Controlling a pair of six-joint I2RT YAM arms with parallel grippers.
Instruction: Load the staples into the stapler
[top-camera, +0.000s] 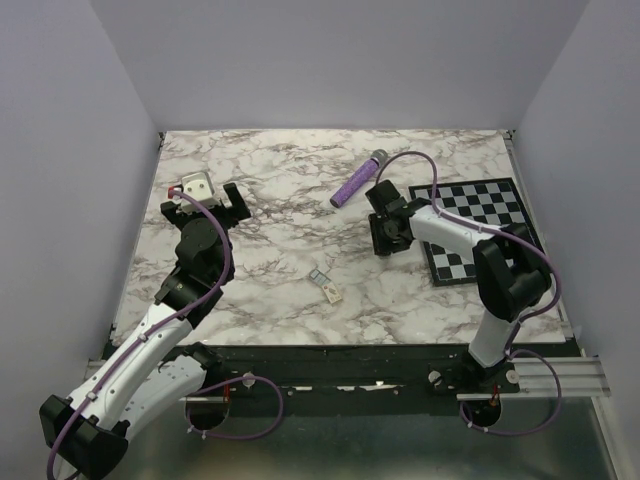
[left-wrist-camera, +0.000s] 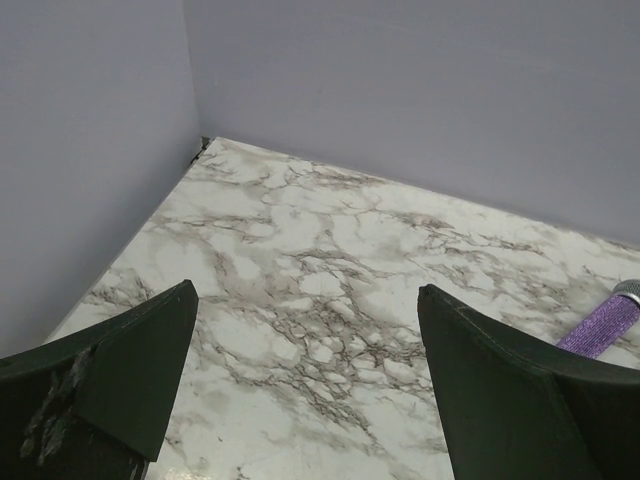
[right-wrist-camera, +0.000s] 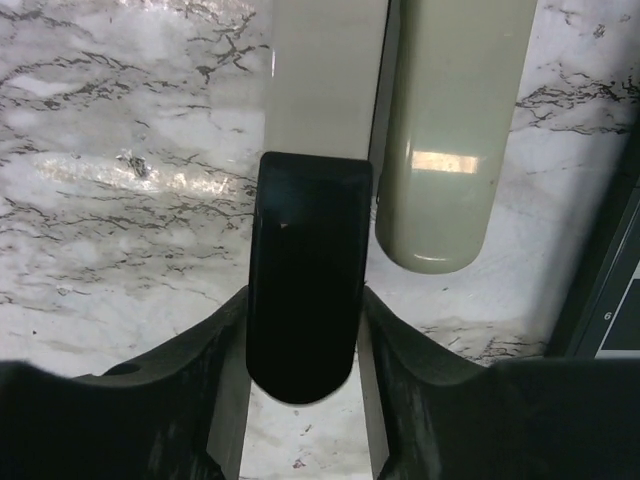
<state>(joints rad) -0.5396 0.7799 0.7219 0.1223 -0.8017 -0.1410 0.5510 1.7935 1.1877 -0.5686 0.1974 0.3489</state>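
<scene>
You are looking down on a white marble-patterned table (top-camera: 280, 170) with grey veins, closed in by pale lilac walls (top-camera: 340, 60).

Your right fingers (right-wrist-camera: 450, 400) sit low over the table, right of centre and just left of a black-and-white chessboard (top-camera: 480, 228). In the right wrist view they are opening around the stapler (right-wrist-camera: 455, 150), one finger at each side of its near end. There a glossy black rounded piece lies on a pale strip. Beyond it the stapler shows two beige parts side by side: a flat pale one on the left and a rounded-end oblong on the right. From above, the stapler is mostly hidden beneath the fingers. At the right edge of the wrist view, the chessboard's dark border carries a small pale digit that reads as 6.

The staples (top-camera: 332, 291) lie on the table apart from the stapler, near the middle and toward your side. They are a tiny grey block (top-camera: 320, 275) and, just beside it, a tiny cream box (top-camera: 334, 293). Any print on them is too small to read.

Your left fingers (left-wrist-camera: 130, 370) stand wide apart, holding nothing, above the far left part of the table and aimed at its far left corner.

A purple cylinder (top-camera: 358, 178) with a grey tip lies at an angle on the far side, near the right fingers. Its glittery end shows at the right edge of the left wrist view.
</scene>
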